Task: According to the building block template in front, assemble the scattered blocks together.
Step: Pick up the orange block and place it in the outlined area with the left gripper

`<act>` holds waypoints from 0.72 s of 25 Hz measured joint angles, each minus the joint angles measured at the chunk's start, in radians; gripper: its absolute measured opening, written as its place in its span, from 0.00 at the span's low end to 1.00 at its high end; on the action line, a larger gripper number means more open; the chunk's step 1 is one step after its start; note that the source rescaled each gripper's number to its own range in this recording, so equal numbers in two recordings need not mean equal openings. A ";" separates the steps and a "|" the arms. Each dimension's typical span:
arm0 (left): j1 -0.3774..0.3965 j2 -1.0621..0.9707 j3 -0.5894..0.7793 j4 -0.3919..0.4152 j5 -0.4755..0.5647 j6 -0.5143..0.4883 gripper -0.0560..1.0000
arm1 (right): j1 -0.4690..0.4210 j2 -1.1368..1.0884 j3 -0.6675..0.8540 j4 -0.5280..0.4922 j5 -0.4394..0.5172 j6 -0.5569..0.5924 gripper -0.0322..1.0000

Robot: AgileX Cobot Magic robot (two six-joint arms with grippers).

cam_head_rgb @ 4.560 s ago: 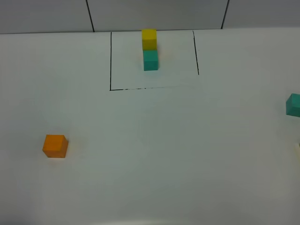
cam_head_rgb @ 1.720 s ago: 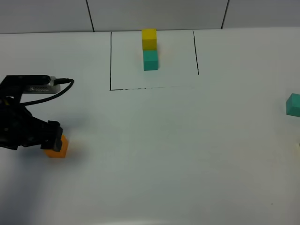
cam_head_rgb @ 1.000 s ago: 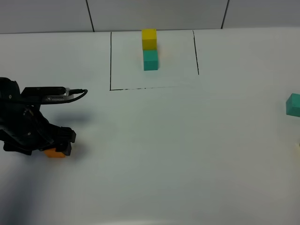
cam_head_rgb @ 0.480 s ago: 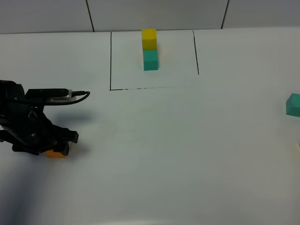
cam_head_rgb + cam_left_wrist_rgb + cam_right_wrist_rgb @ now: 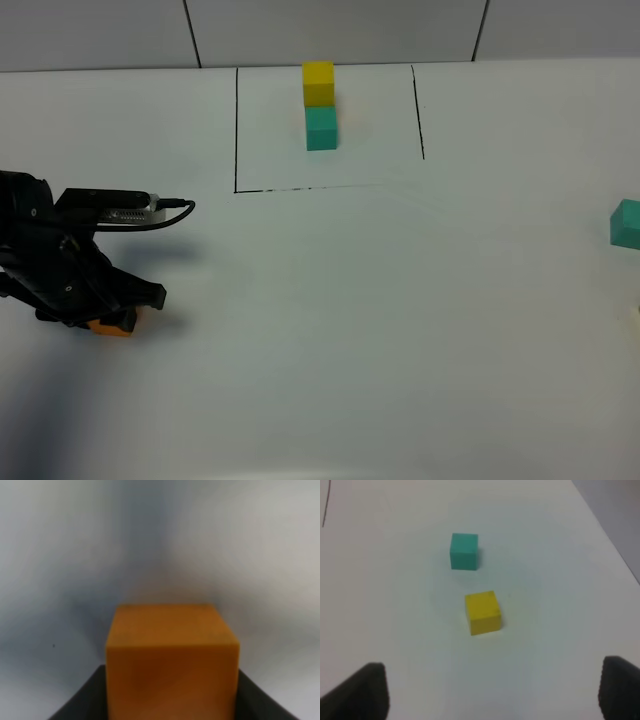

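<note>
The white table fills nearly everything; a black outlined rectangle is drawn at its twelve o'clock edge; inside it stands the building block template, yellow joined to teal, touching. At eight o'clock the left gripper sits low on the table, its jaws clamped tight on the orange cube, only a sliver of orange showing under the black from above. The right gripper stands wide apart with nothing between its fingers. At three o'clock, by the table's edge, lies the loose teal cube; the yellow cube rests near it, not touching.
</note>
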 joint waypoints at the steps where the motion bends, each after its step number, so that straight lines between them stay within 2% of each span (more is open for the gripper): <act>1: 0.000 0.000 0.000 0.000 0.000 0.007 0.06 | 0.000 0.000 0.000 0.000 0.000 0.000 0.78; 12: 0.000 0.000 -0.002 0.001 0.016 0.014 0.06 | 0.000 0.000 0.000 0.000 0.000 0.000 0.78; 18: 0.000 -0.003 -0.056 0.002 0.107 0.023 0.06 | 0.000 0.000 0.000 0.000 0.000 0.000 0.78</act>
